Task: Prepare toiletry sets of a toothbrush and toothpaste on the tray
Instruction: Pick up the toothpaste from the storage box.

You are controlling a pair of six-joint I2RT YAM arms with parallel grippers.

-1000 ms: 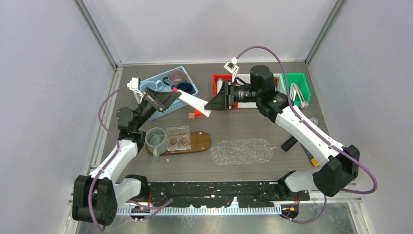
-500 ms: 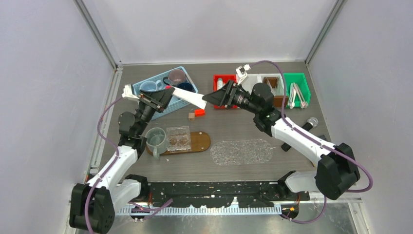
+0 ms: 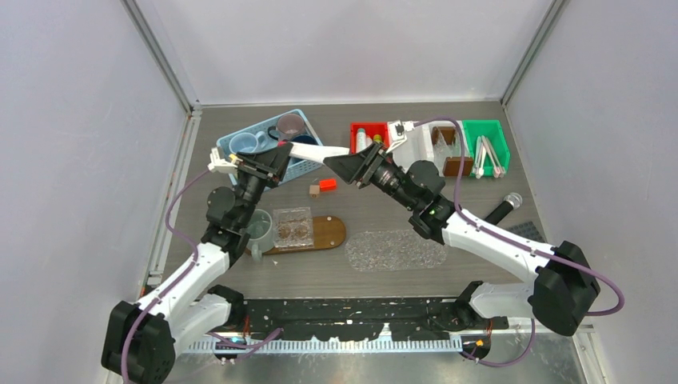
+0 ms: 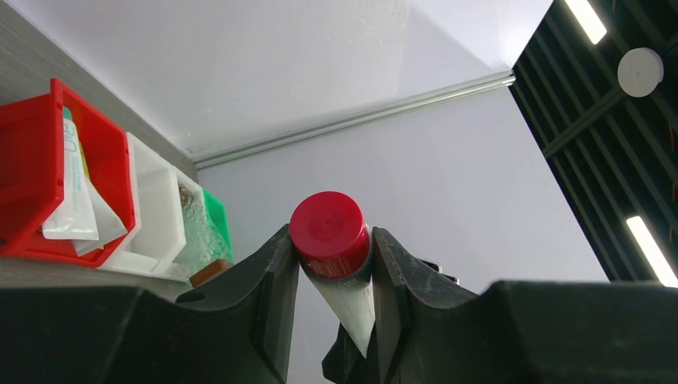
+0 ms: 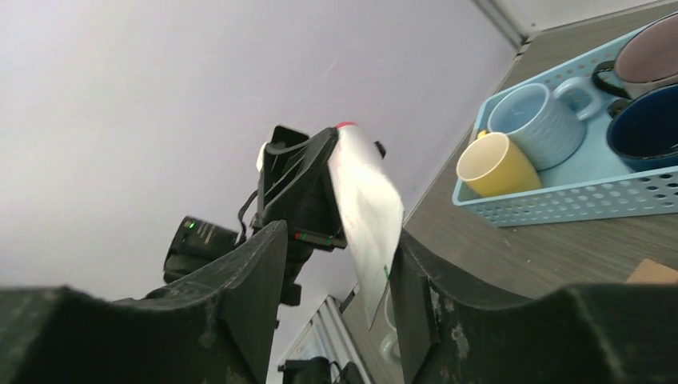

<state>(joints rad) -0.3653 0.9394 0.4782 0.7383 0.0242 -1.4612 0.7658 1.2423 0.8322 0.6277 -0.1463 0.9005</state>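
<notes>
Right now my left gripper (image 4: 332, 248) is clamped on the red cap (image 4: 329, 230) of the toothpaste (image 4: 349, 300), held aloft. My right gripper (image 5: 336, 264) has its jaws partly spread around the flat tail, and I cannot tell if it grips. The long axis runs left-right, cap toward the blue basket (image 5: 560, 204) holding four mugs (image 5: 536, 120), tail toward the red bin (image 4: 28, 152) of tubes (image 4: 72, 208).

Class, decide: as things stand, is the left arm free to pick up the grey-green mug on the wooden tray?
Probably not: the left gripper is shut on the toothpaste tube, which the right gripper is still closing on. It must let go before taking the mug.
</notes>
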